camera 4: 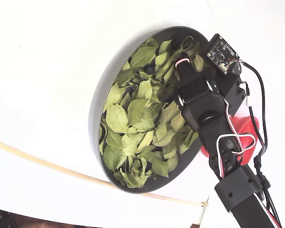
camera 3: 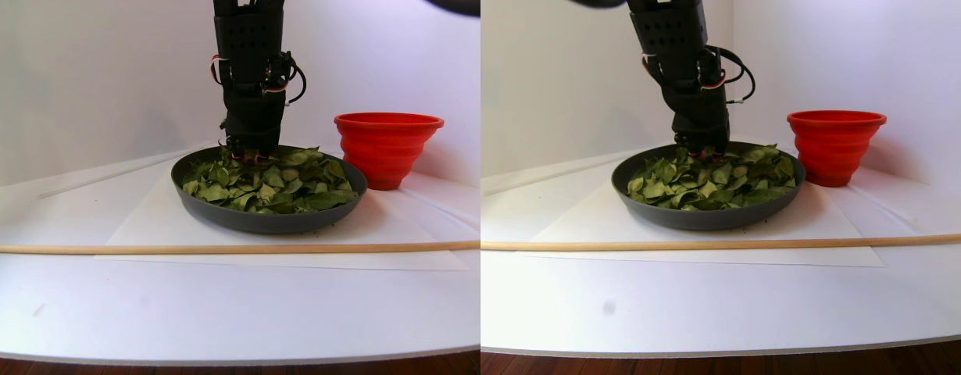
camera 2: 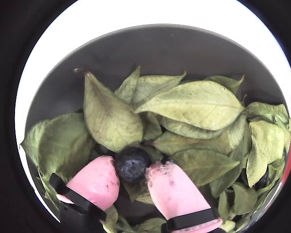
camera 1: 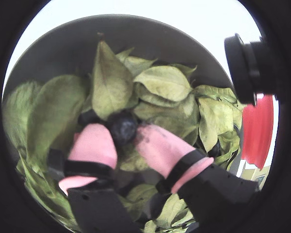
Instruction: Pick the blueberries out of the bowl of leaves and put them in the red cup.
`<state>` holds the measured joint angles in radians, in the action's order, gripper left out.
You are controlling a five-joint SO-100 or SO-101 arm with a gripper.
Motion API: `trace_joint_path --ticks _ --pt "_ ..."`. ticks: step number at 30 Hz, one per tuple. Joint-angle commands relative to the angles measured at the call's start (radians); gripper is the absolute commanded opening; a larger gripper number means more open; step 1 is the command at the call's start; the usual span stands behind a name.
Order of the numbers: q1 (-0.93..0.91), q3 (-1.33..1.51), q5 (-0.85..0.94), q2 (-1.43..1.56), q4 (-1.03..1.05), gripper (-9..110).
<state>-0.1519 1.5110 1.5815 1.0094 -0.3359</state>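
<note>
The dark grey bowl (camera 1: 136, 34) (camera 2: 160, 48) (camera 3: 269, 219) (camera 4: 92, 123) is filled with light green leaves (camera 1: 165, 82) (camera 2: 194, 104) (camera 3: 269, 183) (camera 4: 133, 114). Both wrist views show my gripper (camera 1: 123, 133) (camera 2: 132, 171) down among the leaves. Its pink fingertips (camera 2: 99, 179) press on either side of one dark blueberry (camera 1: 122, 127) (camera 2: 132, 164). In the stereo pair view the arm stands upright over the bowl's far side, its fingers sunk in the leaves. The red cup (camera 1: 257, 131) (camera 3: 387, 148) (camera 4: 251, 126) stands just beside the bowl.
A thin wooden stick (camera 3: 215, 248) (camera 4: 38, 161) lies across the white table in front of the bowl. A black camera lens (camera 1: 242, 68) juts in at the upper right of a wrist view. White walls close the back.
</note>
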Motion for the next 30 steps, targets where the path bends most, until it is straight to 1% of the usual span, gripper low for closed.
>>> trace_joint_path --ticks 1,30 --pt "-0.026 0.006 0.008 0.114 -0.009 9" --pt "-0.046 0.107 0.017 0.282 0.057 9"
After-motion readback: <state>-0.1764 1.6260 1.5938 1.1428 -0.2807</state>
